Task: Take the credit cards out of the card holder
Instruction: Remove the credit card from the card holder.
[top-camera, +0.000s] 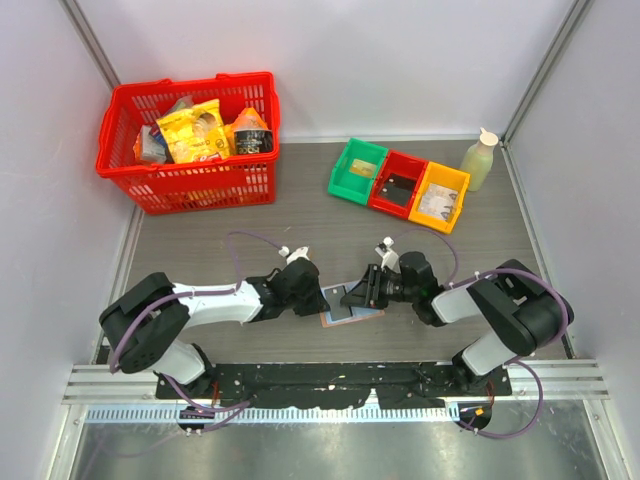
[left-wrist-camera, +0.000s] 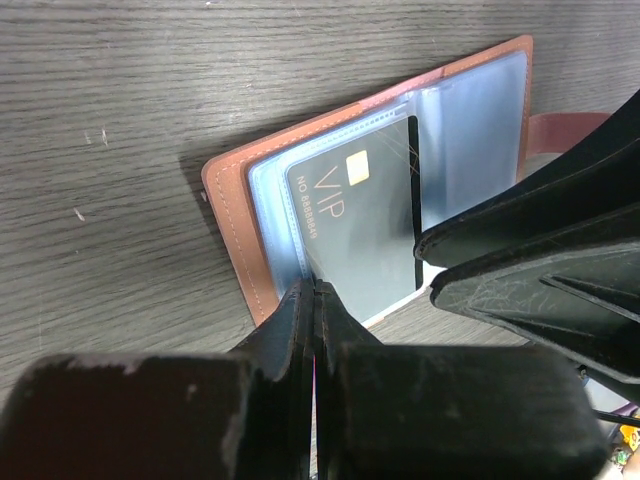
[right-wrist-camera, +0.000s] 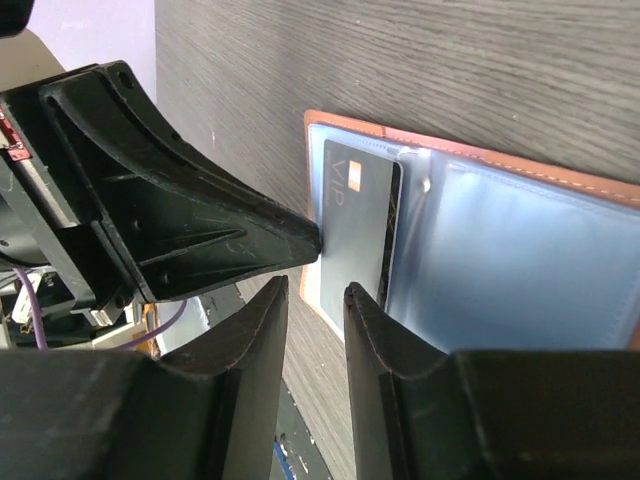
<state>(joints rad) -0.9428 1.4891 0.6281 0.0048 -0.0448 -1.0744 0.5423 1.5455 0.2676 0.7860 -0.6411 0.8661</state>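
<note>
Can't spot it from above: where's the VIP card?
Left wrist view: the VIP card sits inside the open card holder, front-middle of the table, between left gripper and right gripper.

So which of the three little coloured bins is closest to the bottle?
The yellow bin, at the right end of the row beside the pale bottle; the red bin and green bin sit further left.

A dark grey wood-grain tabletop (top-camera: 300, 210) is enclosed by plain white wall panels (top-camera: 400, 60) on the far side, the left and the right. Slanted aluminium frame posts (top-camera: 545, 60) are seen at the far corners. A black mounting plate (top-camera: 330, 380) and a ribbed pale rail (top-camera: 330, 412) are fixed along the near edge. The scene is evenly lit, and only faint shadows are cast.
</note>
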